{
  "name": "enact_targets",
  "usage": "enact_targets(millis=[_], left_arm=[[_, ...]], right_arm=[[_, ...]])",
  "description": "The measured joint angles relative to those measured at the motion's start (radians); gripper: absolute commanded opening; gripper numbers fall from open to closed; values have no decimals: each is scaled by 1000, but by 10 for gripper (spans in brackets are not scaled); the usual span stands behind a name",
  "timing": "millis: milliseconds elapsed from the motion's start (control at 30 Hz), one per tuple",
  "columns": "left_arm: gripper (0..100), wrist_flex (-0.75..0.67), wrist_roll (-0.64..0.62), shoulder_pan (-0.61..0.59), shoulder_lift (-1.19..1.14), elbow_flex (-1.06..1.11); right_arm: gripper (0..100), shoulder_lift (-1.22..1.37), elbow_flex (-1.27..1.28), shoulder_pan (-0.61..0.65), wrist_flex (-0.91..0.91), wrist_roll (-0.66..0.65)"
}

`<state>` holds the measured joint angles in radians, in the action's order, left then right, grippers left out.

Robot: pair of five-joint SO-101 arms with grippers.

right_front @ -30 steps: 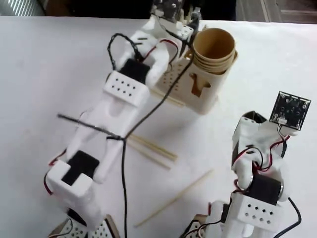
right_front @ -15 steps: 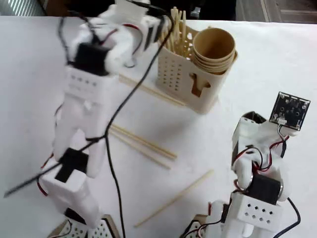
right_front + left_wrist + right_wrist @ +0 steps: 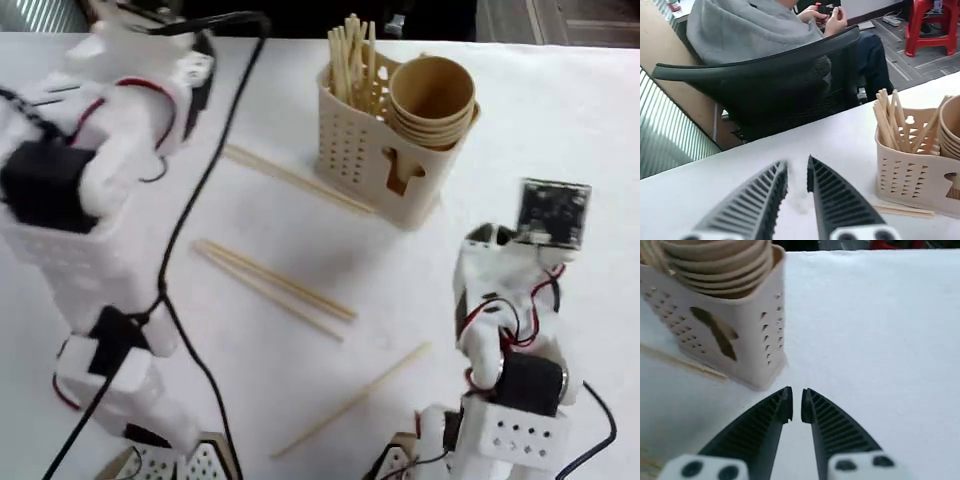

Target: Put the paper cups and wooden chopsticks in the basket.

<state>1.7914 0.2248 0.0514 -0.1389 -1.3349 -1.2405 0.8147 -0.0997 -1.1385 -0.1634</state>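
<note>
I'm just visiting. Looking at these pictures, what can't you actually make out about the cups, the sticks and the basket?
- Number of paper cups: in the high view they are nested, so only rims show, and the right wrist view's edge cuts the stack.
- Floor of the basket: in the high view it is covered by the cups and the upright chopsticks.
- Count of the loose chopsticks mid-table: in the high view they lie too close together to tell.
</note>
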Motion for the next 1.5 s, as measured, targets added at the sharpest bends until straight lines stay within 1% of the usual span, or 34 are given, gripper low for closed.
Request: enact_targets(millis=[133,367,533,700,800,900,1033,1100,1267,1500], left_arm=[[83,0,37,-51,150,144],[83,0,48,-153,466,497],[83,-20,48,-232,667,792],[83,-130,48,-296,845,1132],[83,-213,48,-333,950,1343],[83,-284,48,-359,1053,1528],[83,-354,48,-365,1168,1725],[83,-387,23,-365,1208,1806],[83,-451,-34,-365,1257,1953],[83,-466,-57,-365,1266,2030]], right_arm=[[50,8,-135,187,-117,-60],[53,265,-311,494,-264,-97],[113,480,-358,712,-281,-97],[146,698,-358,893,-229,-97],[207,835,-358,934,-166,-97],[269,971,-359,941,-95,-97],[255,1126,-431,941,-64,-97],[255,1206,-485,945,-63,-97],[255,1404,-614,945,-63,-97],[254,1617,-752,945,-61,-97]])
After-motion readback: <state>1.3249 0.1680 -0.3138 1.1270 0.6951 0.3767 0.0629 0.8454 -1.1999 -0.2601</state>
